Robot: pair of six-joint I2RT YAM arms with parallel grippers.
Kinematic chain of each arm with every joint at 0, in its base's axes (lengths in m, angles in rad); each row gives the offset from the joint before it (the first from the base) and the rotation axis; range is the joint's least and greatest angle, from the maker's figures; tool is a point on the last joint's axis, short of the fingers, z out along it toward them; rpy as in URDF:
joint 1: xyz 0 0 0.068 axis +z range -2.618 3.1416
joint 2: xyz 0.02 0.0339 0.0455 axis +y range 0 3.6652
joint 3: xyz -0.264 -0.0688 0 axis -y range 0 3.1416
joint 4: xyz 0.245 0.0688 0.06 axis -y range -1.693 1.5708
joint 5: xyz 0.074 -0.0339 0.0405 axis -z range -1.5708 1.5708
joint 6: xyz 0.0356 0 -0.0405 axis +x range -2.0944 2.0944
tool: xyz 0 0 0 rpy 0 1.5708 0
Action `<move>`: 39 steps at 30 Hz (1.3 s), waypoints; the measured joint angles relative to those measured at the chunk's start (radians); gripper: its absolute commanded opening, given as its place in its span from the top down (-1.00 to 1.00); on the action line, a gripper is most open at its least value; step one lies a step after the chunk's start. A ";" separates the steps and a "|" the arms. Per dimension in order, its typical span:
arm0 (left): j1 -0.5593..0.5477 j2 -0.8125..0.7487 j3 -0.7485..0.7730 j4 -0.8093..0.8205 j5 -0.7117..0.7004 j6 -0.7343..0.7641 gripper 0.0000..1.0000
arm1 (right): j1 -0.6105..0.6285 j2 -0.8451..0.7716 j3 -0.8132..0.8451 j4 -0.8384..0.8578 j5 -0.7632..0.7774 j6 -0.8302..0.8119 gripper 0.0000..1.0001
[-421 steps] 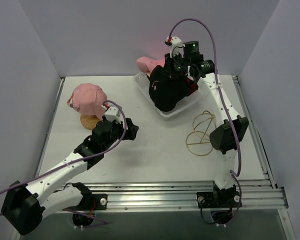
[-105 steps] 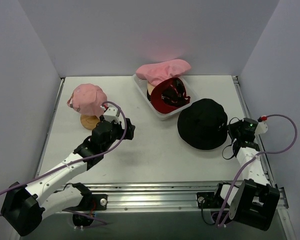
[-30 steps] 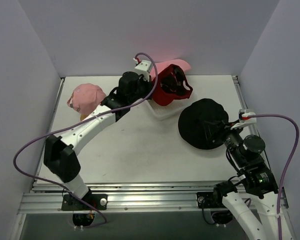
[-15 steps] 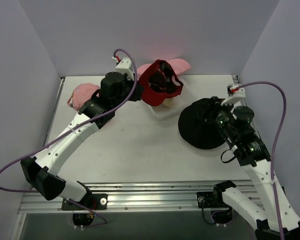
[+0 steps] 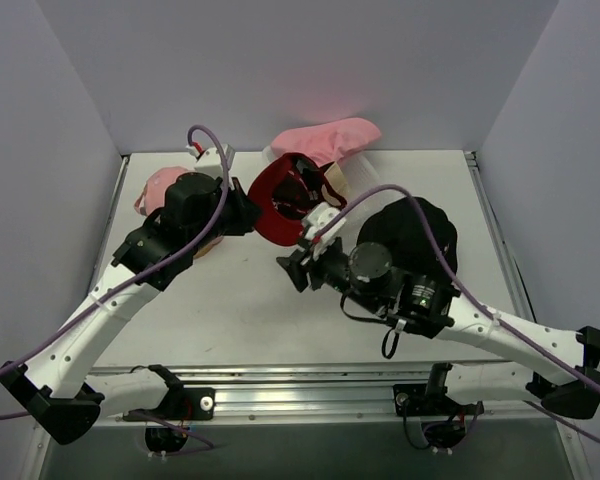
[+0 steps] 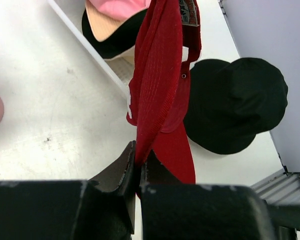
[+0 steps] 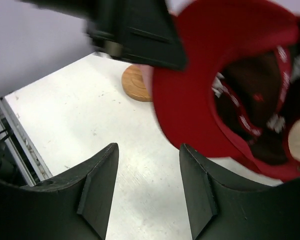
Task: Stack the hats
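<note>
While my left tool [image 6: 138, 161] pinches the red cap [image 6: 160, 90] tight by its edge, the cap hangs in the air above the tabletop [image 6: 45, 115]. Its open side, with white marks inside, faces my right tool [image 7: 147, 150]. My right tool is partly open and holds nothing. It is close to the red cap, but I cannot tell if it touches it.

Just past the red cap sits the white basket [image 6: 85, 42]. A pink hat [image 5: 325, 138] lies on top of it, and a tan hat [image 6: 102, 25] peeks out under that. The black hat [image 5: 420, 235] lies flat on the tabletop to the right, partly under my right arm. The pink cap [image 5: 158, 190] sits on the wooden stand [image 7: 135, 82] at the left, behind my left arm.
</note>
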 measured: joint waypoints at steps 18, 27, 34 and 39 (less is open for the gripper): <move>0.000 -0.139 -0.106 -0.075 0.054 -0.083 0.95 | 0.348 0.402 0.208 0.018 0.620 -0.307 0.08; 0.003 -0.184 -0.123 -0.097 0.058 -0.090 0.95 | 0.345 0.432 0.208 0.047 0.683 -0.348 1.00; 0.007 -0.196 -0.026 -0.218 -0.003 -0.040 -0.20 | 0.332 0.395 0.190 0.014 0.608 -0.246 1.00; 0.020 -0.251 0.139 -0.267 -0.072 0.011 -0.34 | 0.193 0.150 0.056 -0.003 0.378 -0.093 1.00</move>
